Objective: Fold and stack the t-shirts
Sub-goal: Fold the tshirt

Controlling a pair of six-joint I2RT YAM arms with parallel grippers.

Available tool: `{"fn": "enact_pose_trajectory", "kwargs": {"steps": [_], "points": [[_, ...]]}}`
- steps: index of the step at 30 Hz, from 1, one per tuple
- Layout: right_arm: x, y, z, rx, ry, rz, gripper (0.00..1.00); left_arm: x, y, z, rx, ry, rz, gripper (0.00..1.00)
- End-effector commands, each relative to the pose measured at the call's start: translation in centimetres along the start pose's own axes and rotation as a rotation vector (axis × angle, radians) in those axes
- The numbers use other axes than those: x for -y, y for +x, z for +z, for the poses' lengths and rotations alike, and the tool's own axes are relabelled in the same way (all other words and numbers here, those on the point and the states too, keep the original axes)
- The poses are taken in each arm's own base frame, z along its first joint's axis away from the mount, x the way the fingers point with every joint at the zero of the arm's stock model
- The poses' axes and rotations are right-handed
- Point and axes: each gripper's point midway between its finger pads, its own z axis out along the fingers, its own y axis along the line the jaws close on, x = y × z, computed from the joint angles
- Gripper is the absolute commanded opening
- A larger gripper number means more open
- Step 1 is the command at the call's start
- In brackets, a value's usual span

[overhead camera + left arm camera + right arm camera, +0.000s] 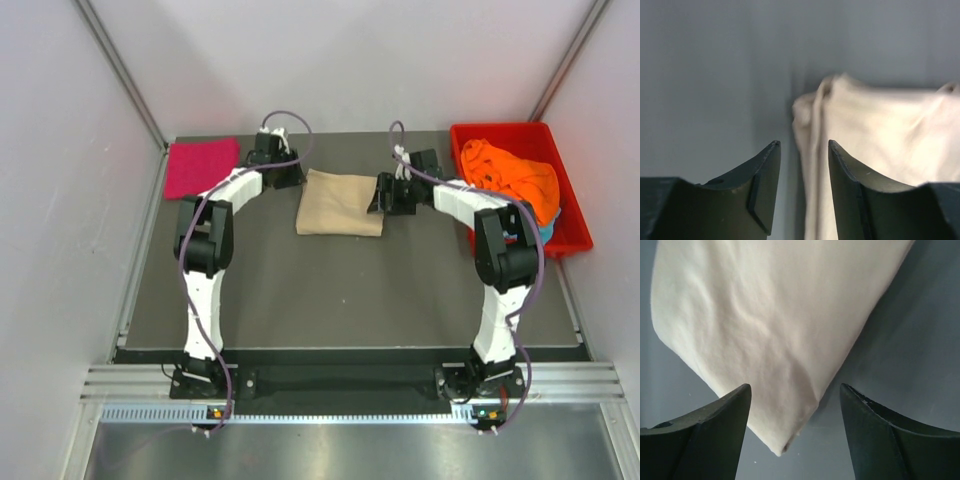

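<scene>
The beige t-shirt point(340, 203) lies folded into a rectangle at the middle of the table. The magenta t-shirt point(202, 167) lies folded at the far left. The orange t-shirt point(510, 175) is crumpled in the red tray, with a bit of the light blue t-shirt point(546, 232) showing under it. My left gripper point(293, 178) is open at the beige shirt's far left corner; the shirt's edge point(880, 130) lies under the gap between its jaws point(804, 145). My right gripper point(379, 196) is open wide at the shirt's right edge, with a corner of the shirt point(765, 315) between its jaws point(795, 387).
The red plastic tray point(574, 236) stands at the far right of the dark table mat point(340, 290). White walls enclose the table on the left, back and right. Both arms reach to the far half of the table.
</scene>
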Motion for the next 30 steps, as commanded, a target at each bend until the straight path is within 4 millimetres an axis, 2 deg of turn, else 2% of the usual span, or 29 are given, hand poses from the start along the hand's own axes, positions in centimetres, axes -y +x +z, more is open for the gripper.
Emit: {"fn": "enact_pose_trajectory", "kwargs": {"steps": [1, 3, 5, 8, 9, 10, 12, 18, 20, 26, 28, 30], "points": [[-1.1, 1.1, -2.1, 0.010, -0.050, -0.030, 0.73, 1.2, -1.5, -4.0, 0.055, 0.011, 0.025, 0.48], [-1.8, 1.3, -2.5, 0.026, -0.083, -0.030, 0.74, 0.9, -0.7, -5.0, 0.042, -0.002, 0.017, 0.49], [-2.1, 2.0, -2.8, 0.021, -0.096, -0.028, 0.74, 1.9, -1.0, -6.6, 0.047, 0.021, 0.004, 0.50], [-2.6, 2.8, -2.4, 0.016, -0.140, -0.018, 0.74, 2.5, 0.6, -8.4, 0.021, 0.056, -0.030, 0.51], [-2.9, 2.5, -2.3, 0.036, -0.157, -0.016, 0.74, 2.0, 2.4, -8.5, -0.011, 0.048, -0.044, 0.51], [-3.1, 2.8, -2.2, 0.033, -0.177, -0.013, 0.73, 2.1, 2.3, -9.0, 0.006, 0.056, -0.050, 0.51], [-3.5, 2.5, -1.9, 0.048, -0.197, -0.017, 0.73, 1.4, 4.5, -9.0, -0.036, 0.049, -0.062, 0.51], [-4.2, 2.9, -1.3, 0.045, -0.233, -0.028, 0.69, 0.8, 8.6, -8.4, -0.142, 0.072, -0.096, 0.52], [-3.9, 2.9, -1.1, 0.044, -0.220, -0.023, 0.65, 0.9, 9.2, -8.0, -0.157, 0.087, -0.108, 0.51], [-3.2, 4.6, -0.7, 0.005, -0.201, -0.008, 0.60, 0.1, 11.7, -7.5, -0.221, 0.079, -0.123, 0.50], [-3.0, 5.0, -0.7, -0.001, -0.200, -0.003, 0.48, 0.3, 12.1, -7.6, -0.229, 0.096, -0.127, 0.42], [-3.0, 5.2, -0.7, -0.006, -0.202, -0.001, 0.33, 0.5, 12.5, -7.8, -0.244, 0.109, -0.142, 0.28]]}}
